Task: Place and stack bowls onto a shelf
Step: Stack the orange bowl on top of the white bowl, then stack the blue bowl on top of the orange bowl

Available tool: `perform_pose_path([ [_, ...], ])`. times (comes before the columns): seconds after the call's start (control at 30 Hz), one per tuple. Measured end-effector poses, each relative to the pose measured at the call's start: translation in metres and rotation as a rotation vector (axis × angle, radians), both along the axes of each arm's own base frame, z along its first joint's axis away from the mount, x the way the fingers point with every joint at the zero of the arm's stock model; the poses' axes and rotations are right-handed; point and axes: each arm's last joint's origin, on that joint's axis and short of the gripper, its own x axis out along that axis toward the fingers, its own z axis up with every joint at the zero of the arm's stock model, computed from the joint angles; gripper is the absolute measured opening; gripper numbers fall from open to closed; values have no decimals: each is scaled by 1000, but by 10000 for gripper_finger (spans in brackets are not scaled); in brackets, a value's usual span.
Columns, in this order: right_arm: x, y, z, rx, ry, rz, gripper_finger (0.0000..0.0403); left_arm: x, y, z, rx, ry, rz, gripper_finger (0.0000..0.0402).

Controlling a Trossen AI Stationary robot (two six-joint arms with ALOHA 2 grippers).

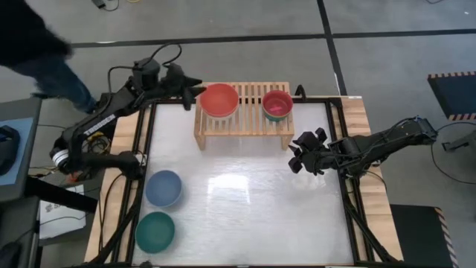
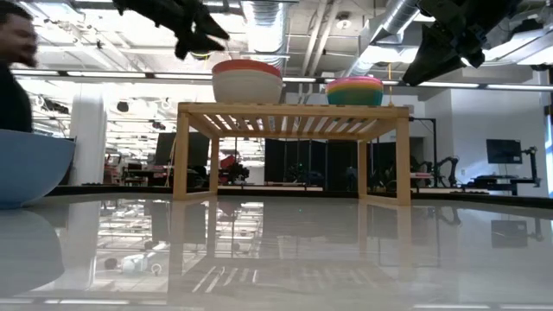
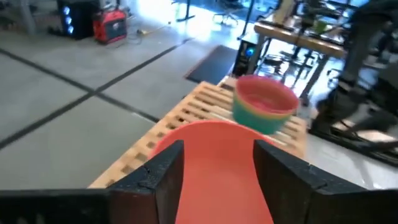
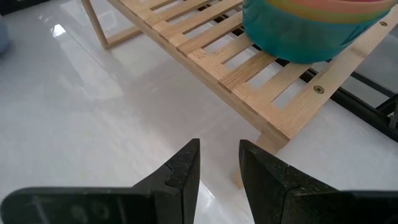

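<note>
White worktop [image 1: 245,201] first: your two loose bowls, teal [image 1: 155,231] and slate blue [image 1: 163,187], sit at its near left corner, well apart from the shelf [image 1: 244,125] at the far edge. Left claw [image 1: 195,91] hangs open beside the red stack [image 1: 219,100]; right claw [image 1: 296,155], open and empty, hovers off the shelf's right end. Left arm is nearer those bowls.

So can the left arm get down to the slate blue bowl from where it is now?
Probably yes. The left gripper hangs open by the red bowl on the shelf; the slate blue bowl sits on the same side, bare table between, nothing on it.
</note>
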Motion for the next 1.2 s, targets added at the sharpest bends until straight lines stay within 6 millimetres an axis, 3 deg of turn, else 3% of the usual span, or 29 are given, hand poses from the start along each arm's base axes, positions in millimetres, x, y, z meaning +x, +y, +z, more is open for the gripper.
perform_pose_path([
  [0.13, 1, 0, 1, 1, -21, -4, 137, -19, -30, 9, 68, 79, -7, 174],
  [0.27, 10, 2, -1, -17, -44, -12, 137, -31, -65, 3, 58, 203, -36, 164],
  [0.67, 48, 13, -9, -163, -28, 156, 137, -25, -142, -78, -97, 573, -317, 157],
  [0.8, 49, 13, -8, -191, -17, 180, 137, -22, -158, -100, -101, 660, -399, 157],
  [1.0, 50, 14, -8, -192, -21, 182, 137, -20, -167, -120, -55, 738, -346, 157],
  [1.2, 74, 20, -16, -117, -143, 172, 137, -18, -169, -126, -65, 778, -345, 157],
])
